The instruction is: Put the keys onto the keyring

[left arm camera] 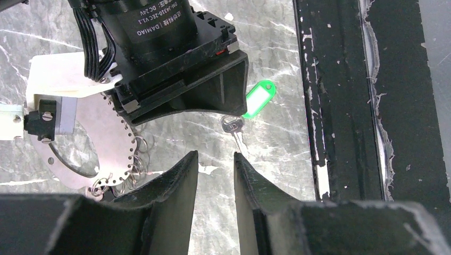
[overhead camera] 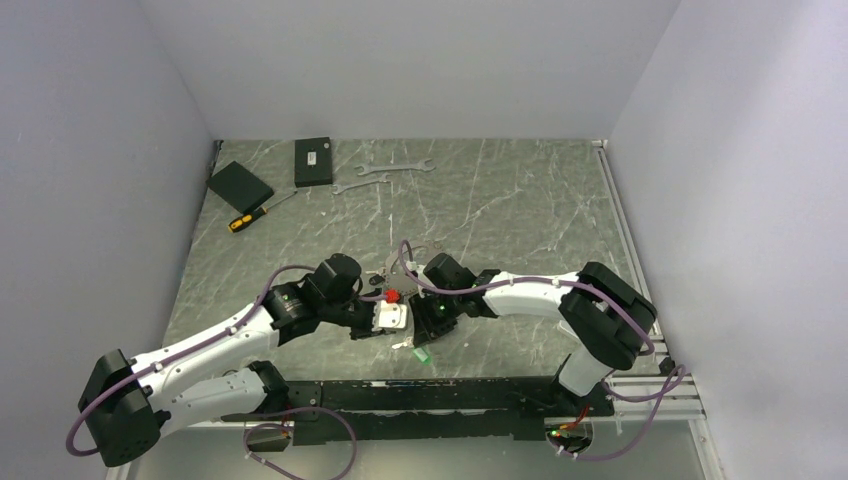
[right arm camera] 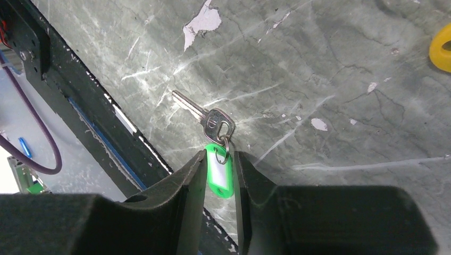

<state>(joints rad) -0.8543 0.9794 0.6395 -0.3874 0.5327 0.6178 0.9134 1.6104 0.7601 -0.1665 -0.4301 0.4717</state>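
1. The grey marbled table (overhead camera: pixel 500 200) carries everything. A black rail runs along its near edge.
2. The left arm (overhead camera: pixel 200 350) and the right arm (overhead camera: pixel 540 290) reach inward and meet near the middle of the table, close to the near edge.
3. Two black boxes (overhead camera: pixel 313 162) lie at the far left corner. Beside them are two silver wrenches (overhead camera: pixel 397 167) and a screwdriver (overhead camera: pixel 255 213) with a yellow handle.
4. The keyring (left arm camera: pixel 114 143) is a white ring with holes along its rim and small wire loops hanging from it. It sits just to the far side of the left gripper's tips.
5. The left gripper (left arm camera: pixel 215 156) has its jaws slightly apart, and only bare table shows between them.
6. The right gripper (right arm camera: pixel 219 154) straddles the green tag (right arm camera: pixel 219 175), one finger close on each side. Whether they press it, I cannot tell.
7. The keys (right arm camera: pixel 213 121) lie flat on the table near the black rail. One silver key shows, joined to the tag by a small loop.
8. A yellow tag (right arm camera: pixel 441 48) shows at the edge of the right wrist view, well apart from the keys.
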